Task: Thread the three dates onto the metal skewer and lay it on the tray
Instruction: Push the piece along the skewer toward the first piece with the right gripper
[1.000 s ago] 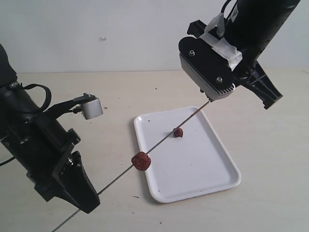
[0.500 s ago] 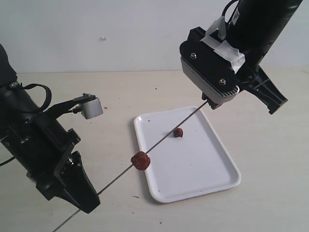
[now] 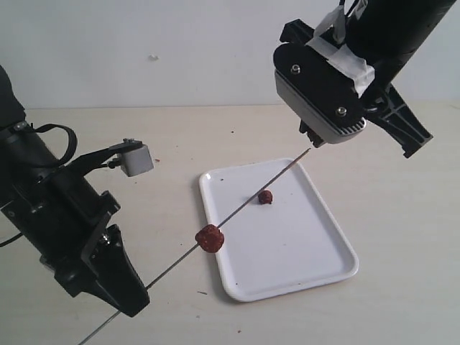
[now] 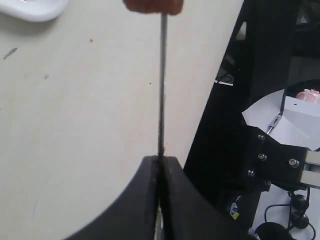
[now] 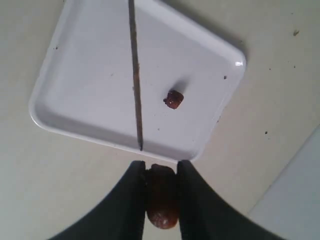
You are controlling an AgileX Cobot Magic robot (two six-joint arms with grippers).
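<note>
Black fingers of the left gripper (image 3: 131,303) are pressing together on the metal skewer (image 3: 248,205) over the front left corner of the pale beige worktop (image 3: 180,136). In the left wrist view the two fingertips (image 4: 147,172) are pinching the thin grey rod with no gap between them. A short stub of the rod is sticking out behind them toward the front edge. A small grey box (image 3: 136,159) is riding on the left arm above the gripper.

From that grip the skewer is slanting up and to the right, clear of the worktop. One threaded date (image 3: 209,238) is sitting on the rod, hanging about over the left rim of the white tray (image 3: 309,244). The tray is lying flat on the worktop, right of centre. The skewer is passing above the tray's back left part. A loose date (image 3: 265,197) is lying on the tray surface in its back half. It looks just beside the rod from the exterior view, but the right wrist view is showing it apart from the rod.

Above the tray's back right corner, the right gripper (image 5: 160,166) is hanging in the air, its fingers squeezing a third date (image 5: 161,202) between them. The skewer's free tip is pointing at this gripper and stopping just short of the held date, slightly to one side of it.
</note>
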